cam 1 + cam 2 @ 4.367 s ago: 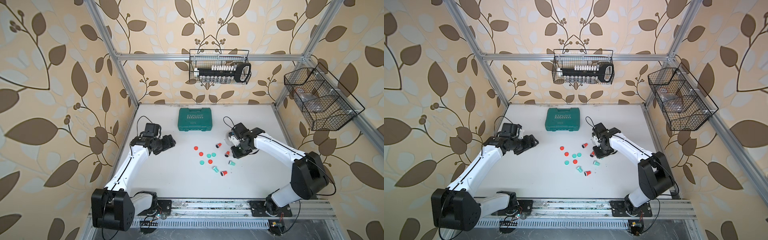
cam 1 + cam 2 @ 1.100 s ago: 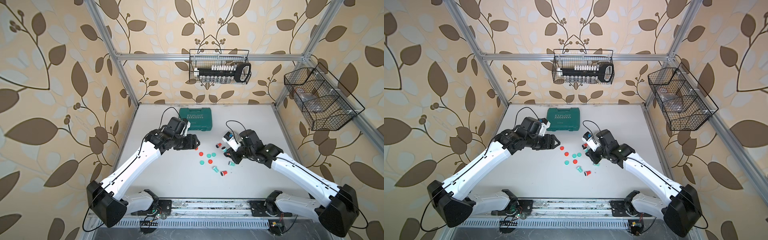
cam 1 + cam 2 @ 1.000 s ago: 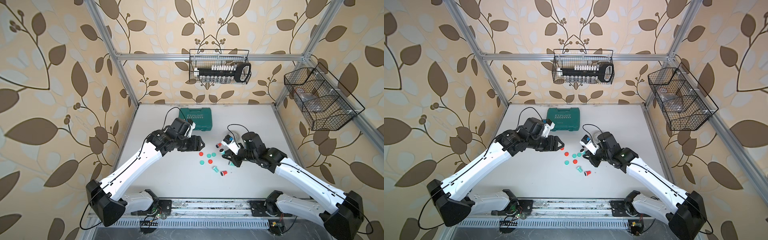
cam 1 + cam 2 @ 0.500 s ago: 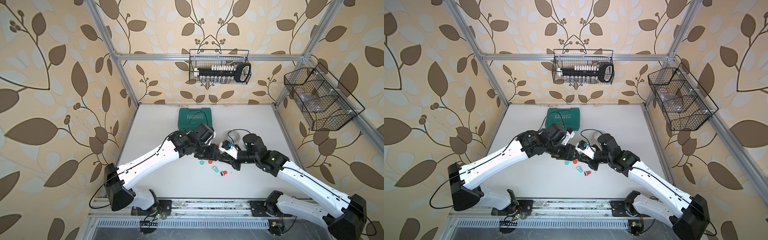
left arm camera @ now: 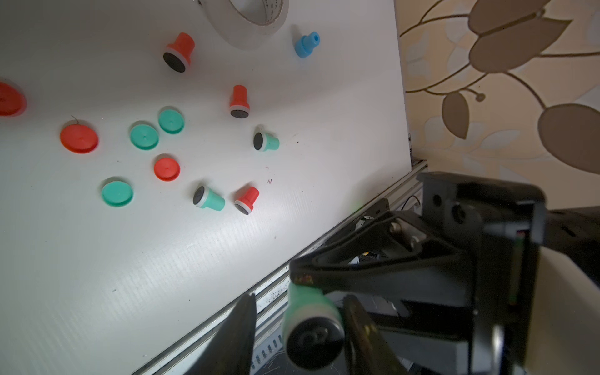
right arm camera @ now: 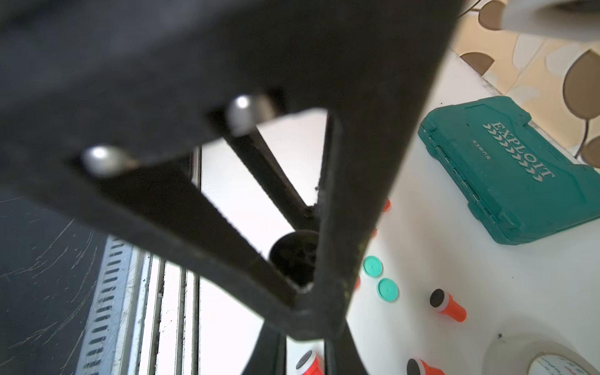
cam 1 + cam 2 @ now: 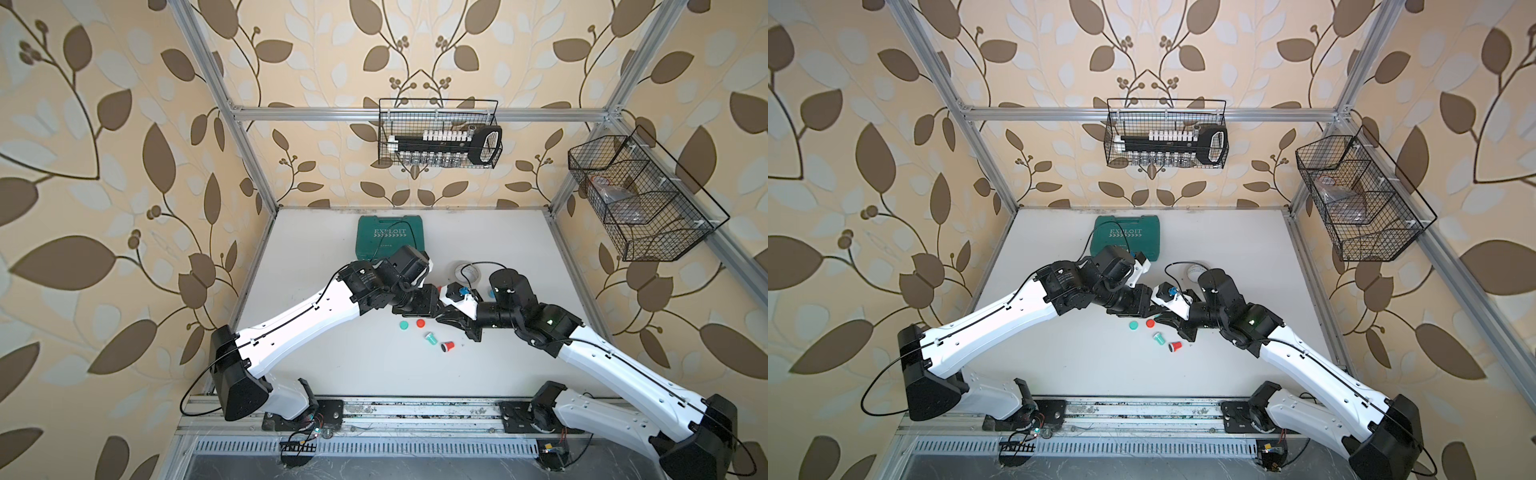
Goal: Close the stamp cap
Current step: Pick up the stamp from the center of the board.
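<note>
Above the table's middle, my right gripper [image 5: 300, 279] is shut on the handle of a green stamp [image 5: 308, 311], whose black face points at the left wrist camera. My left gripper [image 5: 301, 298] straddles that stamp's body. One finger touches it and the other finger [image 5: 242, 328] stands a little off, so the jaws are still open. In both top views the two grippers meet tip to tip, left [image 7: 434, 303] and right [image 7: 446, 316]. Loose caps lie on the table below, among them a green cap [image 5: 144, 136] and a red cap [image 5: 167, 168].
More uncapped stamps lie on the table, including a green stamp [image 7: 431, 338] and a red stamp [image 7: 446, 346]. A blue stamp [image 5: 306, 43] and a tape roll [image 7: 467, 272] sit behind the right arm. A green tool case [image 7: 388, 239] lies at the back.
The right arm lifted the green stamp toward the middle. The left arm swung right to meet it, and its jaws have narrowed around the stamp.
</note>
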Controlling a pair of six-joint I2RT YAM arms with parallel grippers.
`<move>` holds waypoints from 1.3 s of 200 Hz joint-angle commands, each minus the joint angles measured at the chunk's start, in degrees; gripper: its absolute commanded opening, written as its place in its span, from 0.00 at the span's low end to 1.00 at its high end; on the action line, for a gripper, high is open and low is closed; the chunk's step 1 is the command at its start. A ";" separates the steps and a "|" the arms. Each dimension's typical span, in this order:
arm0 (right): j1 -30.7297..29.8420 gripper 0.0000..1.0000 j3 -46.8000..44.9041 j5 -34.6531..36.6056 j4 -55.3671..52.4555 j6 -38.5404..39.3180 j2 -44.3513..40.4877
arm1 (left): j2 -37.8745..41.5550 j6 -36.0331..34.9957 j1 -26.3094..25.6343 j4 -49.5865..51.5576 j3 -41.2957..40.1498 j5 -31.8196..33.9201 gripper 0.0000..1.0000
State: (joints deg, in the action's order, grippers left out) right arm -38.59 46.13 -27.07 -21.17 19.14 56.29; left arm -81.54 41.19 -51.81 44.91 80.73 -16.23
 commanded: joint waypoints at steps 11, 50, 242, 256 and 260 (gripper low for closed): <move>-0.35 0.10 -1.13 -1.99 0.74 0.60 -1.22 | 1.83 0.72 -0.48 -1.14 0.40 0.28 0.42; -0.35 0.10 -0.89 -1.47 0.49 0.51 -1.19 | 2.33 0.93 -0.44 -1.06 0.31 0.20 0.32; -0.44 0.10 0.18 1.33 2.47 -0.32 -2.77 | 2.19 1.13 -0.48 -1.93 1.58 -4.17 0.31; -0.44 0.10 0.19 1.47 2.39 -0.33 -2.93 | 2.57 1.12 -0.46 -2.01 1.71 -4.07 0.28; -0.44 0.11 0.18 1.58 2.37 -0.33 -3.11 | 2.65 1.23 -0.45 -2.01 1.71 -3.99 0.27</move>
State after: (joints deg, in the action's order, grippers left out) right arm -38.63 45.76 -26.13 -19.90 19.14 54.33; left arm -81.08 42.39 -52.16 43.51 80.73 -19.31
